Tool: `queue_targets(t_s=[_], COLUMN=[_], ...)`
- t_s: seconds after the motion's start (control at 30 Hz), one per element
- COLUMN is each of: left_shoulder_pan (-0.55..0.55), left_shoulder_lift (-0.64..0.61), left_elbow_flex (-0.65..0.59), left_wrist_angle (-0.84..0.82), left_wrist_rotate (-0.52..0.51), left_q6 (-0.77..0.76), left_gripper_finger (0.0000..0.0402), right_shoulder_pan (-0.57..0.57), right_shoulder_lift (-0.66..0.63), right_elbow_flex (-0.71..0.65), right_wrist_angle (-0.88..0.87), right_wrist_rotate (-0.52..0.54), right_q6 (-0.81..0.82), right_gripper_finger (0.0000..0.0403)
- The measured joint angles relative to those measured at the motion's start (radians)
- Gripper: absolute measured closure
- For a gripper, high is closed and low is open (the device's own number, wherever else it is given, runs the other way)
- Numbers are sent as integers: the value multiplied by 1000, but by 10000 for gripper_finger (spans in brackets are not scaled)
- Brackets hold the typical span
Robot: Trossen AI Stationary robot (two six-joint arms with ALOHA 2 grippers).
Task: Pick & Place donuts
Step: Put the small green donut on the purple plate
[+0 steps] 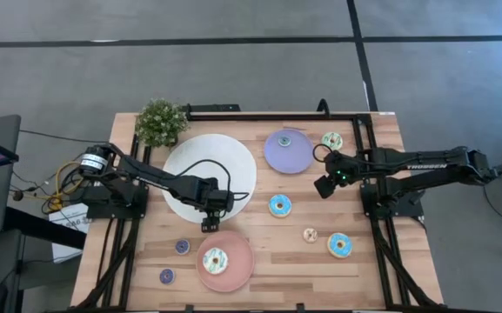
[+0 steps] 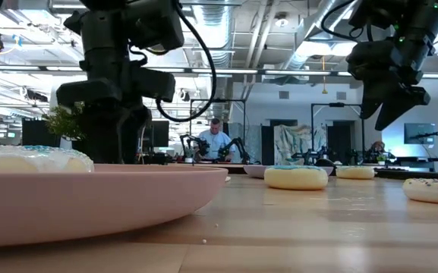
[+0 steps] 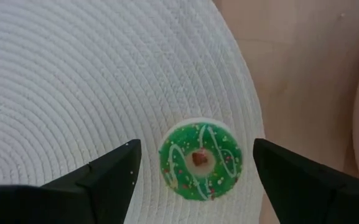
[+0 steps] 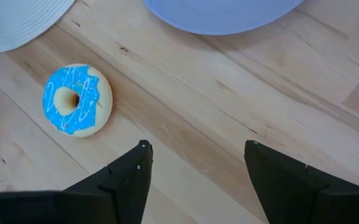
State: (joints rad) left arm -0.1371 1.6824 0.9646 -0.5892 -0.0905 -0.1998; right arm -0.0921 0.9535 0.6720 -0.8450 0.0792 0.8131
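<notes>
High view: wooden tabletop on grey floor; left gripper at centre-left, right gripper right of centre.
Low view: a seated person in the lab behind.
Left wrist view: fingers apart around green donut on white plate.
Right wrist view: fingers apart; blue donut upper left.

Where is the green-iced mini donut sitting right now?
The green mini donut lies on the white woven plate near its edge, directly between the open fingers of the left end effector; the high view hides it under that arm.
</notes>
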Motion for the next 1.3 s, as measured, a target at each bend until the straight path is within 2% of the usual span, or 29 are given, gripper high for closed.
queue_targets(t_s=[0.3,1.03,1.13,1.3], left_shoulder_pan=[0,0,0,0], left_shoulder_lift=[43,50,50,50], left_elbow_flex=[0,2,2,2], left_wrist_angle=[-4,-3,-3,-3], left_wrist_rotate=[26,33,34,52], left_q6=[-20,-29,-31,-49], left_gripper_finger=[97,99,114,162], right_shoulder_pan=[0,0,0,0], right_shoulder_lift=[1,1,1,1], right_elbow_flex=[0,0,0,0], right_wrist_angle=[16,19,19,19], right_wrist_rotate=[0,0,0,0], right_q6=[0,0,-1,-9], right_gripper_finger=[158,158,158,158])
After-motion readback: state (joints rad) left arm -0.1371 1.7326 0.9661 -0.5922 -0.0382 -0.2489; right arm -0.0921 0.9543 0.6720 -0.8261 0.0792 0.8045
